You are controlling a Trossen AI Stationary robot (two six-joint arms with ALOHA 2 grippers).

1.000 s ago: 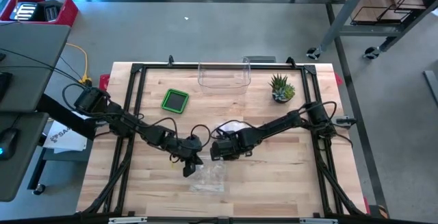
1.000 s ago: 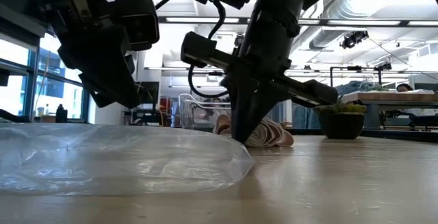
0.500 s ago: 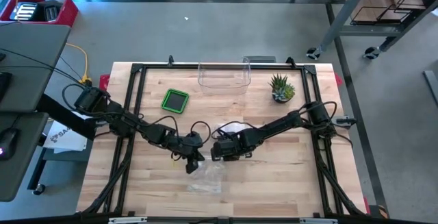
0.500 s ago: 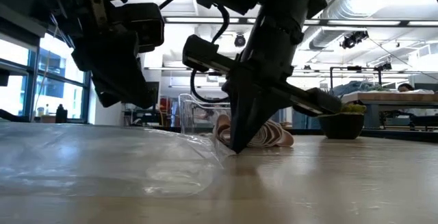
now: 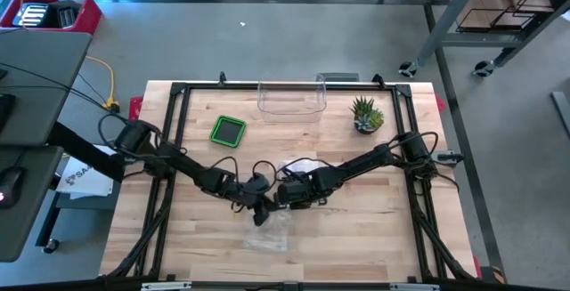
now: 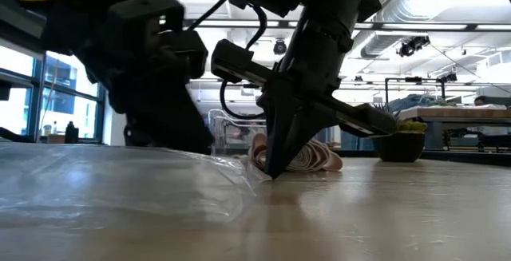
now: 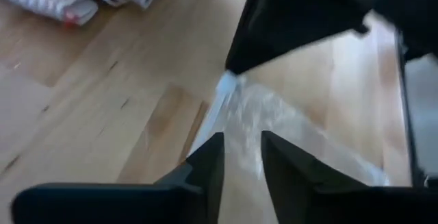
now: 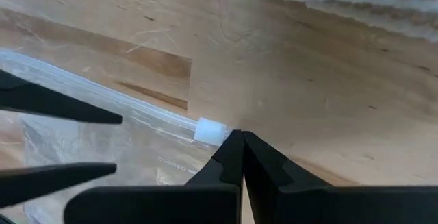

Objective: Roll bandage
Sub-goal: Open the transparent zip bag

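Soft striped fabric: the bandage (image 6: 299,156) lies loose and bunched on the table (image 5: 374,229) just behind both grippers, untouched; judged light, limp and springy, likely to unroll unless held under tension, best taken at a free end or edge rather than mid-heap. Clear plastic bag (image 5: 272,229) lies flat at table centre, thin, slick and crinkly; judged hard to pinch except at the stiffer zip strip along its mouth. Right gripper (image 8: 236,142) has its fingers pressed fully together on the corner of the bag's zip strip, beside the white slider (image 8: 209,131), tip down on the wood. Left gripper (image 7: 239,157) sits close opposite, fingers parted a little, straddling the bag's edge without closing on it; holds nothing as far as can be seen. Faint print shows on the bag film in the right wrist view, too small to read. No other labels or brands legible.
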